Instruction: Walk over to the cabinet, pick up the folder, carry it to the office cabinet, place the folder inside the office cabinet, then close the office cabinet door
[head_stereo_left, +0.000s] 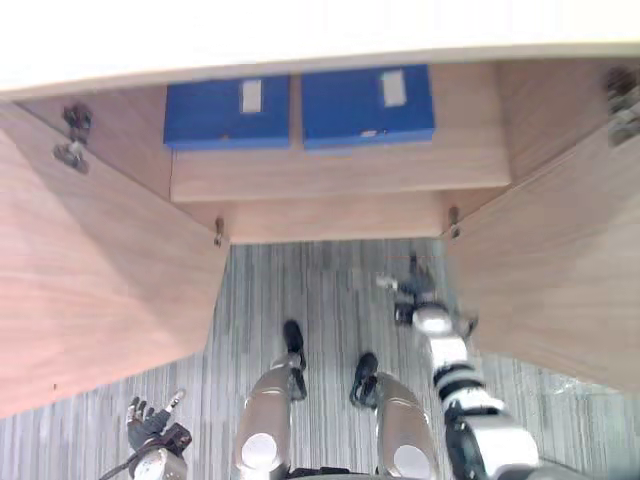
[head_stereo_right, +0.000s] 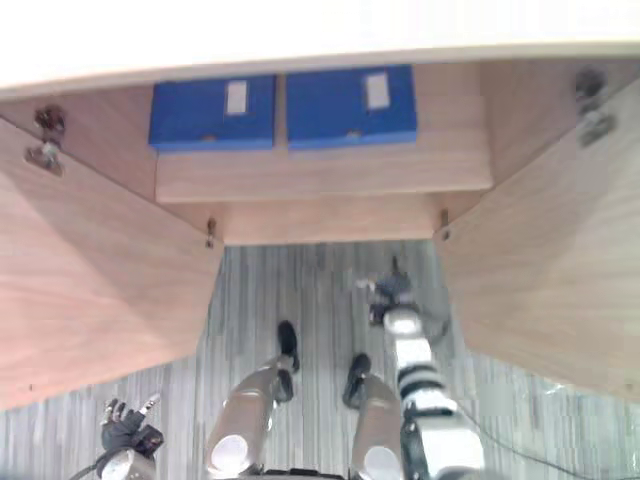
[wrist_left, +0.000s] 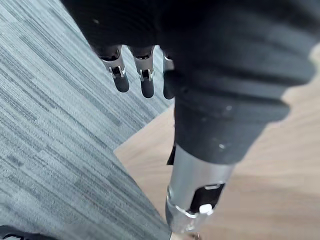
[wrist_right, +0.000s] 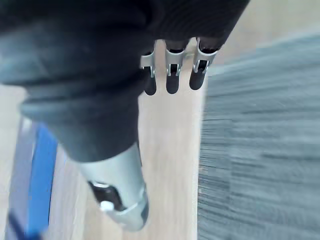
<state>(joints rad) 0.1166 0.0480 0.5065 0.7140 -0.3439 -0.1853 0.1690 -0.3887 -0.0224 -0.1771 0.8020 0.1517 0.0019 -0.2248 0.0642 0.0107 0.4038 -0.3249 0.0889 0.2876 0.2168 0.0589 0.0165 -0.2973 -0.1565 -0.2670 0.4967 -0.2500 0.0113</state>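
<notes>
Two blue folders lie side by side on the shelf (head_stereo_left: 340, 172) of an open wooden cabinet, the left folder (head_stereo_left: 228, 112) and the right folder (head_stereo_left: 368, 105), each with a white label. My right hand (head_stereo_left: 412, 295) is raised over the carpet just before the cabinet's bottom edge, below the right folder, fingers (wrist_right: 172, 75) straight and holding nothing. A blue folder (wrist_right: 42, 175) shows past its thumb in the right wrist view. My left hand (head_stereo_left: 150, 425) hangs low by the left door, open and holding nothing, fingers (wrist_left: 145, 80) relaxed.
Both cabinet doors stand wide open: the left door (head_stereo_left: 90, 280) and the right door (head_stereo_left: 550, 270) flank me on either side. The cabinet's pale top (head_stereo_left: 300, 40) overhangs the shelf. Grey striped carpet (head_stereo_left: 330, 290) lies between the doors.
</notes>
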